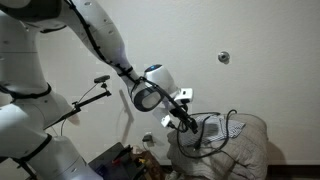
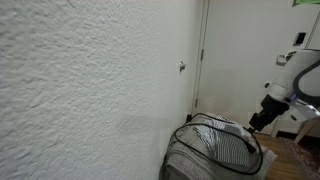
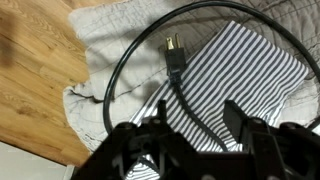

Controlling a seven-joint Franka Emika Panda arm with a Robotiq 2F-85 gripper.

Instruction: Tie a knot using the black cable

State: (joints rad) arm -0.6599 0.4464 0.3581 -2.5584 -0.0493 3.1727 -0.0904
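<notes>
Wrist view: black cable [image 3: 175, 57] loops across striped cloth [image 3: 255, 70], plug at centre.
Gripper [image 3: 193, 125]: lower frame, jaws spread wide, clasping nothing.

In an exterior view the white arm [image 1: 98, 35] comes from the upper left and bends down to a round wrist [image 1: 150, 92]. From the wrist the black gripper [image 1: 186, 123] points downward at a slant. In the wrist view its two dark fingers [image 3: 235, 115] stand well apart, and they clamp nothing.
</notes>
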